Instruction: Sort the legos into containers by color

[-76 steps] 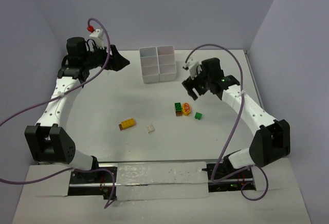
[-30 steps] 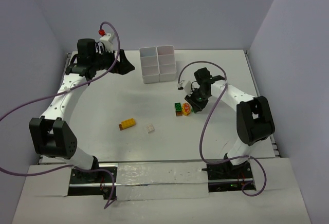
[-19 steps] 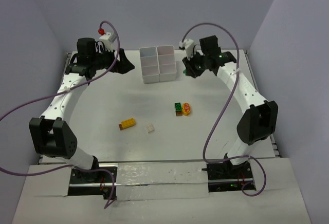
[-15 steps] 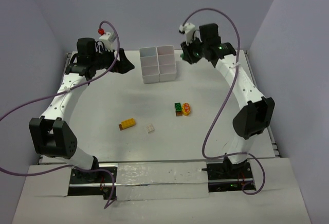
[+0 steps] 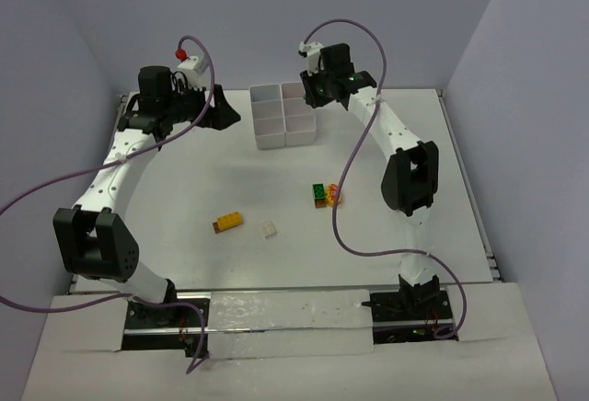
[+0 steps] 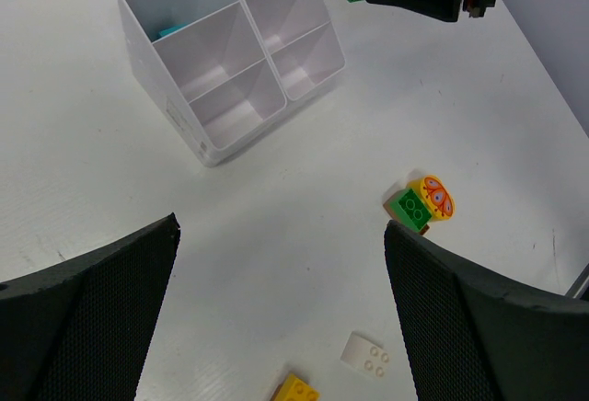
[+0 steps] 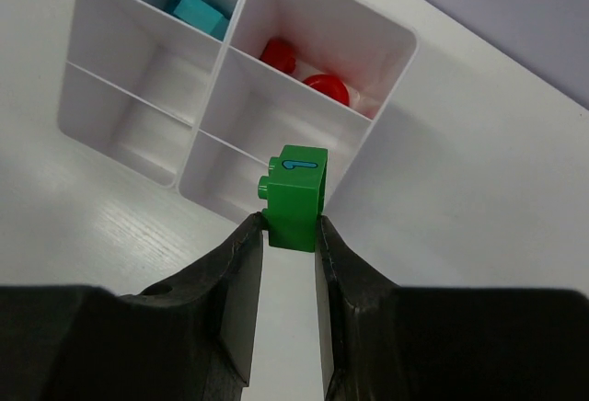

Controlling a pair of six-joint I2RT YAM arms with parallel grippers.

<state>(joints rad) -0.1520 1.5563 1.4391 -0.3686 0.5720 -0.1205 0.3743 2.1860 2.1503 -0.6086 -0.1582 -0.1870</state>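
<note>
My right gripper [image 7: 290, 235] is shut on a green lego [image 7: 294, 197], which hangs just above the white six-compartment containers tray [image 7: 221, 61] on its right-hand column. One compartment holds a cyan lego [image 7: 198, 13], another holds red pieces [image 7: 313, 79]. In the top view the right gripper [image 5: 315, 90] is at the tray's [image 5: 272, 141] far right corner. My left gripper [image 6: 281, 226] is open and empty, high over the table left of the tray. On the table lie a green lego [image 6: 410, 210] joined to an orange-yellow piece [image 6: 435, 195], a white one [image 6: 366, 353] and a yellow one [image 6: 299, 390].
The right arm's purple cable [image 5: 354, 157] loops down over the table right of the green and orange pieces [image 5: 324, 194]. The yellow lego [image 5: 230, 222] and white lego [image 5: 269, 230] lie mid-table. Walls close the back and sides.
The right gripper took the green lego from beside the orange piece, lifted it and carried it back to the tray. The left arm has stayed still over the last second.
</note>
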